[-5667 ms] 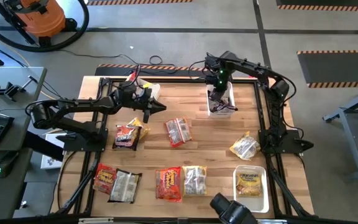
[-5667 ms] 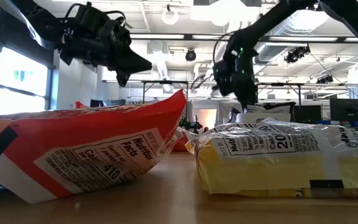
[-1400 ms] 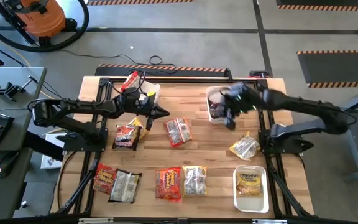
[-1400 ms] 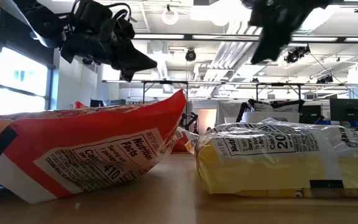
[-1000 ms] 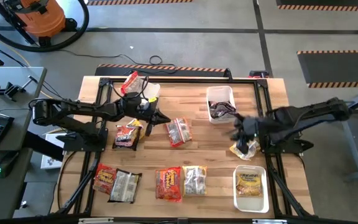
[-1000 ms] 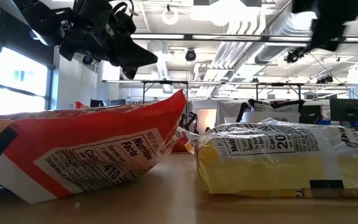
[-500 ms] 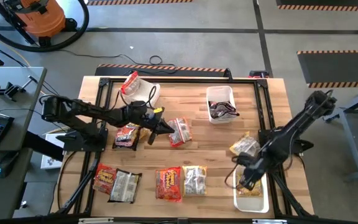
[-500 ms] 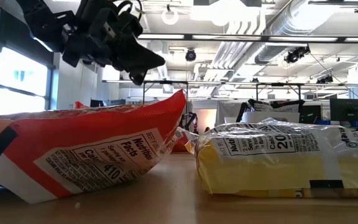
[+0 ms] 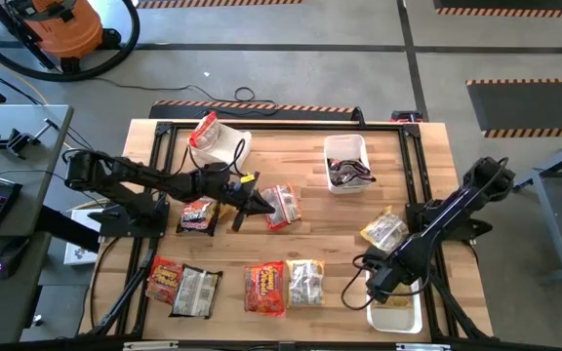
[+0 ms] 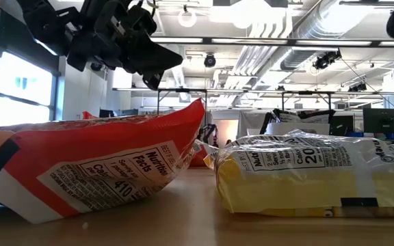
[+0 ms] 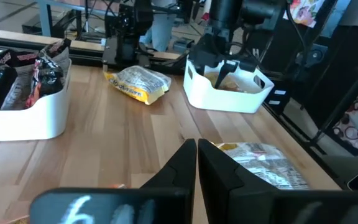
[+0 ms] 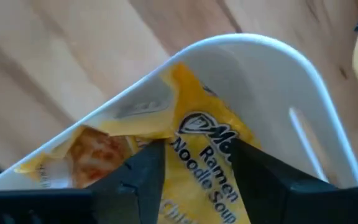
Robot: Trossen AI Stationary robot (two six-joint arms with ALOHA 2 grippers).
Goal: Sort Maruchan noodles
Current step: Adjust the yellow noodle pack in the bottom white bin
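R gripper (image 12: 188,163) part open over yellow pkt (image 12: 197,168) in bin (image 12: 303,112); L gripper (image 11: 196,163) closed, empty.

The left arm's stretched low across the table from the left side, its gripper (image 9: 248,200) out near the middle with the two fingers (image 11: 194,163) pressed together, basically closed. The right arm's folded down at the front right corner, and its gripper (image 9: 382,284) points downward with the fingers (image 12: 143,167) spread apart.

Maruchan noodles (image 9: 286,287) | red, dark, yellow packets | flat, scattered on table, some binned
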